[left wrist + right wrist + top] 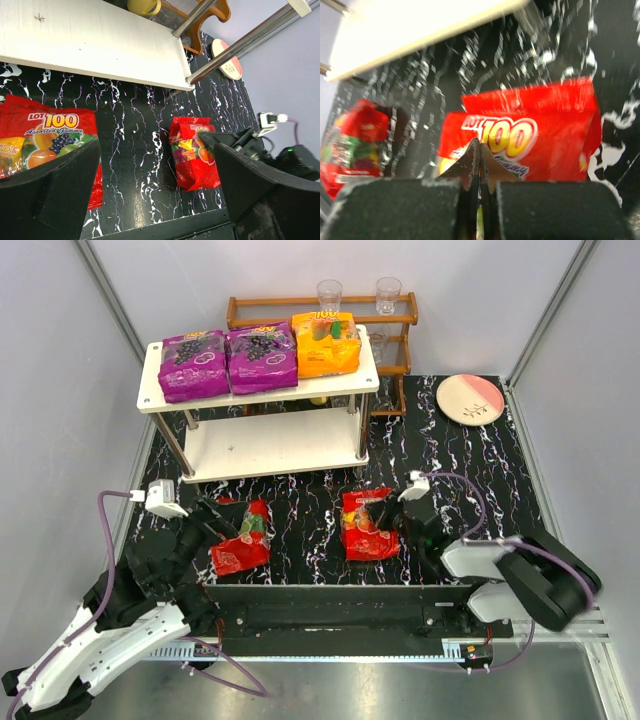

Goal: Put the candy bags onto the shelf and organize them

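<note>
Two purple candy bags (193,365) (262,355) and an orange one (326,342) lie side by side on the top board of the white shelf (152,390). Its lower board (90,40) is bare. Two red bags lie on the black marbled table. My left gripper (215,525) is open and empty, its jaws (157,200) wide apart, with the left red bag (242,540) (45,135) by its left finger. My right gripper (393,515) (480,150) is shut and empty, over the right red bag (365,530) (192,160) (545,135).
A brown wooden rack (400,315) with clear glasses stands behind the shelf at the right. A pink and white plate (470,398) lies at the back right. A yellow object (142,6) sits behind the shelf's lower board. Grey walls close in both sides.
</note>
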You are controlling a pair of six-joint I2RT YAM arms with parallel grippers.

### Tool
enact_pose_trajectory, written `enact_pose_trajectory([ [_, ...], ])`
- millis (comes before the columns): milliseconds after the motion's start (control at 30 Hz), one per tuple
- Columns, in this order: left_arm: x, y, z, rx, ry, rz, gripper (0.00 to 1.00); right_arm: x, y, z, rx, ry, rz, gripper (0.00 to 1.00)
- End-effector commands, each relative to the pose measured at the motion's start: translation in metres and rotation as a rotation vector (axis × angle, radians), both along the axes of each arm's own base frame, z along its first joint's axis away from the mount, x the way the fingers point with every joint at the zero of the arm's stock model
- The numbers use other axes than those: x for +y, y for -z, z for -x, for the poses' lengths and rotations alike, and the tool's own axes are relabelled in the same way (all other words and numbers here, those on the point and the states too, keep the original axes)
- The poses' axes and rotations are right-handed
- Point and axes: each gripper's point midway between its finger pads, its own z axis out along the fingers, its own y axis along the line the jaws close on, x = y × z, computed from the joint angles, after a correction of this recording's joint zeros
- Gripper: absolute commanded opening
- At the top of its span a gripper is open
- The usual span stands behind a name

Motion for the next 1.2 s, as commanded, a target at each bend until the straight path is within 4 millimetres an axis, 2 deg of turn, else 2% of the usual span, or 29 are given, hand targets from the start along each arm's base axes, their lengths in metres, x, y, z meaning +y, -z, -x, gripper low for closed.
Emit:
enact_pose_trajectory([
  [0,-0.005,-0.006,-0.004,-0.021,0.005,0.021,0.99,0.018,0.030,0.008,0.058,-0.033,-0.121,0.00],
  [33,-0.005,-0.005,-0.004,-0.019,0.003,0.019,0.99,0.020,0.056,0.015,0.119,-0.041,-0.099,0.00],
  [67,-0.005,-0.004,-0.004,-0.016,0.004,0.017,0.99,0.022,0.065,0.021,0.142,-0.061,-0.109,0.00],
  [100,-0.005,-0.004,-0.004,-0.016,0.003,0.020,0.99,0.029,0.056,0.020,0.116,-0.077,-0.173,0.00],
  [133,-0.005,-0.004,-0.004,-0.016,0.004,0.022,0.99,0.029,0.073,0.026,0.160,-0.085,-0.168,0.00],
  [167,-0.005,-0.004,-0.003,-0.016,0.007,0.023,0.99,0.029,0.075,0.031,0.168,-0.097,-0.183,0.00],
  [200,-0.004,-0.005,-0.003,-0.017,0.003,0.025,0.99,0.032,0.067,0.031,0.149,-0.099,-0.222,0.00],
  [300,0.000,-0.005,-0.001,-0.018,-0.006,0.027,0.99,0.022,0.069,0.032,0.156,-0.061,-0.216,0.00],
  [333,0.001,-0.004,-0.001,-0.017,-0.011,0.025,0.99,0.022,0.054,0.030,0.122,-0.057,-0.235,0.00],
  [367,0.001,-0.006,0.000,-0.020,-0.009,0.028,0.99,0.021,0.049,0.028,0.110,-0.048,-0.233,0.00],
  [400,0.002,-0.006,0.000,-0.023,-0.012,0.030,0.99,0.017,0.057,0.031,0.144,-0.043,-0.182,0.00],
  [433,0.002,-0.005,-0.001,-0.019,-0.012,0.026,0.99,0.019,0.033,0.026,0.092,-0.045,-0.206,0.00],
  [467,0.002,-0.005,-0.001,-0.019,-0.013,0.024,0.99,0.020,0.021,0.020,0.071,-0.036,-0.199,0.00],
  [500,0.001,-0.005,-0.001,-0.018,-0.010,0.023,0.99,0.013,0.013,0.022,0.071,-0.027,-0.151,0.09],
  [533,0.001,-0.005,-0.002,-0.016,-0.012,0.018,0.99,0.008,-0.001,0.014,0.045,0.015,-0.133,0.16],
  [567,0.000,-0.005,-0.002,-0.014,-0.010,0.017,0.99,-0.006,0.014,0.020,0.103,0.043,-0.036,0.25],
  [600,-0.001,-0.005,-0.002,-0.014,-0.009,0.017,0.99,-0.013,-0.011,0.018,0.053,0.075,-0.061,0.35],
  [633,-0.001,-0.005,-0.003,-0.016,-0.007,0.020,0.99,-0.025,-0.018,0.014,0.037,0.138,-0.043,0.53],
  [667,-0.002,-0.005,-0.003,-0.015,-0.006,0.019,0.99,-0.038,-0.009,0.020,0.075,0.171,-0.001,0.60],
  [700,-0.003,-0.004,-0.003,-0.014,-0.003,0.019,0.99,-0.044,-0.025,0.022,0.040,0.195,-0.030,0.64],
  [733,-0.005,-0.004,-0.004,-0.018,0.000,0.024,0.99,-0.054,-0.021,0.024,0.041,0.230,-0.020,0.69],
  [767,-0.006,-0.002,-0.004,-0.014,0.003,0.022,0.99,-0.060,-0.014,0.030,0.068,0.240,-0.007,0.70],
  [800,-0.007,-0.003,-0.005,-0.017,0.005,0.025,0.99,-0.063,-0.019,0.033,0.059,0.249,-0.031,0.72],
  [933,-0.008,-0.003,-0.005,-0.015,0.011,0.024,0.99,-0.078,0.015,0.052,0.173,0.298,-0.027,0.76],
  [1067,-0.009,-0.004,-0.004,-0.015,0.015,0.027,0.99,-0.074,0.028,0.059,0.197,0.286,-0.104,0.78],
  [1167,-0.010,-0.003,-0.004,-0.014,0.021,0.028,0.99,-0.074,0.040,0.059,0.207,0.276,-0.062,0.79],
])
